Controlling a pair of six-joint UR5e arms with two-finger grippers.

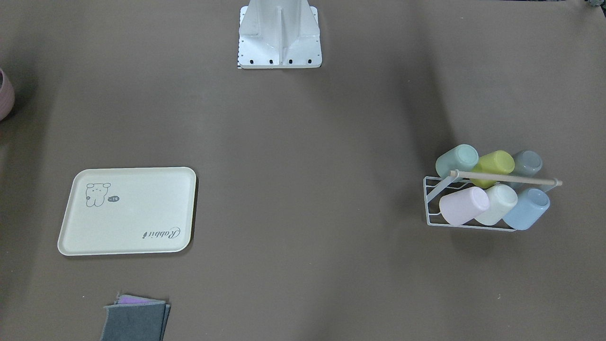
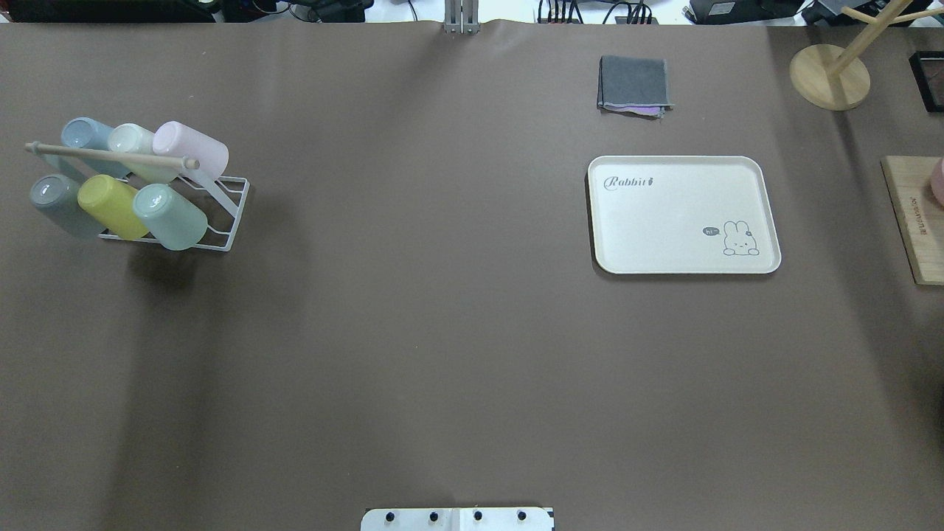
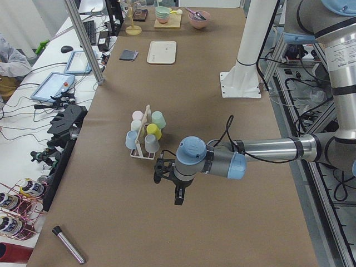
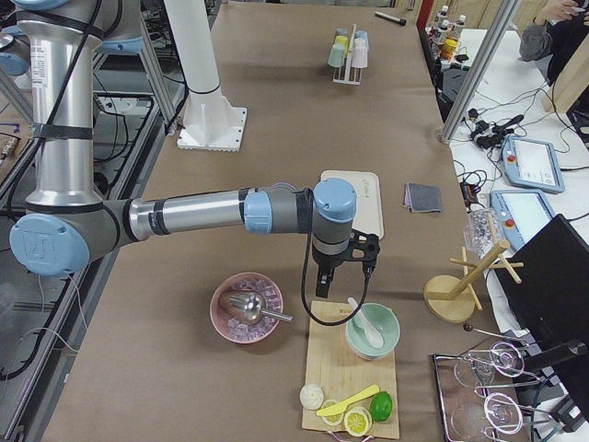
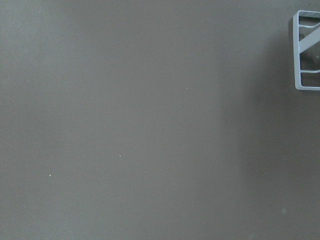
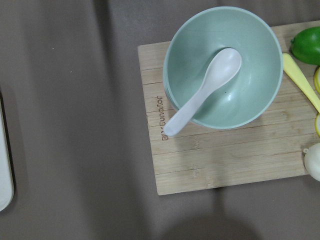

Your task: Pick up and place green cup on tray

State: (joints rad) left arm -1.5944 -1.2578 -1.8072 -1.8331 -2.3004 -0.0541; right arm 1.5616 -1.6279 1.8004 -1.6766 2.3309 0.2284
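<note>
1. The left gripper point(image 3: 178, 196) is being held over bare table; its fingers are wide open.
2. The green cup point(image 2: 169, 216) is resting tilted on the white rack point(image 5: 296, 50), near and beyond that gripper.
3. The right gripper point(image 4: 324, 284), equally wide open, is being held between the tray point(image 2: 664, 214) and a mint bowl point(image 6: 222, 65).

Table point(image 2: 442, 332): brown matte covering, robot base plate point(image 1: 280, 47) bolted at mid-edge. On the robot's left: white wire rack point(image 5: 296, 50); further out at that end, a dark-capped tube point(image 3: 68, 245). On the robot's right: cream tray point(image 2: 682, 214), folded grey cloths point(image 2: 634, 82) beyond it, round wooden stand point(image 2: 830, 77), wooden board point(image 2: 914, 221), pink bowl point(image 4: 247, 308) just beside the board.
</note>
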